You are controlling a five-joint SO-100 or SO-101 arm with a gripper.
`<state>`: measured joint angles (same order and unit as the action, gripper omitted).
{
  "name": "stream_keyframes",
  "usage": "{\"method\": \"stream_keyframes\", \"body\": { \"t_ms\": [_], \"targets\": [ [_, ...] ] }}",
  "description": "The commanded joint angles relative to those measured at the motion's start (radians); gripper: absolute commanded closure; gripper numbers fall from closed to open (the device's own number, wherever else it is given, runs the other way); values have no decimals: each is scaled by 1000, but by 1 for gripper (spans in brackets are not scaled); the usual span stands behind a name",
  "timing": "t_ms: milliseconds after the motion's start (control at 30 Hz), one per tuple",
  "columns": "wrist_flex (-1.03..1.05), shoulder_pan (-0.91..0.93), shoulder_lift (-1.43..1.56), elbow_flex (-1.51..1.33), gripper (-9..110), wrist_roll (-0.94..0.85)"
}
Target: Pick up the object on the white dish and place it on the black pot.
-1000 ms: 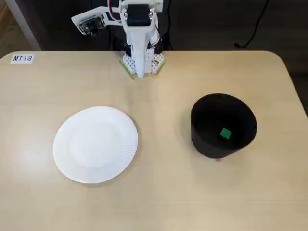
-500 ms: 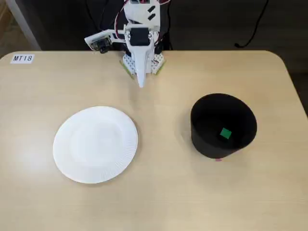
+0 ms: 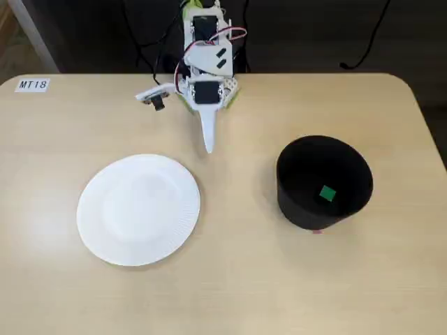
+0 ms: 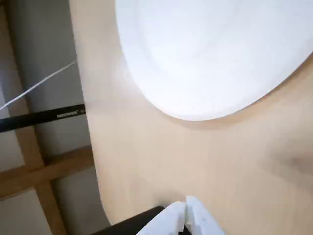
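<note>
A tiny green cube (image 3: pixel 327 193) lies on the floor of the black pot (image 3: pixel 307 209) at the right of the fixed view. The white dish (image 3: pixel 138 209) sits bare at the left, and in the wrist view the white dish (image 4: pixel 215 54) fills the top. My gripper (image 3: pixel 207 145) points down the table from the arm's base at the back, between dish and pot, above the table. Its fingers (image 4: pixel 195 220) lie pressed together, shut, holding nothing.
A label reading MT18 (image 3: pixel 32 84) is stuck at the table's back left corner. The arm's base (image 3: pixel 206 91) stands at the back edge with cables behind it. The table's edge (image 4: pixel 90 161) and a wooden frame (image 4: pixel 44 171) beyond it show in the wrist view.
The arm has unfolded from its base and the shut gripper tip has reached farther over the table toward the front. Cube, pot and dish have not moved.
</note>
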<state>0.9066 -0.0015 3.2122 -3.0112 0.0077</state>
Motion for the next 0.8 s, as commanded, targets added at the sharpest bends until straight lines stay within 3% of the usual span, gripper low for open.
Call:
{"method": "stream_keyframes", "body": {
  "t_ms": [0,767],
  "targets": [
    [-3,-11,118,-20,102,2],
    [-25,-18,118,-109,102,-11]
  ]
}}
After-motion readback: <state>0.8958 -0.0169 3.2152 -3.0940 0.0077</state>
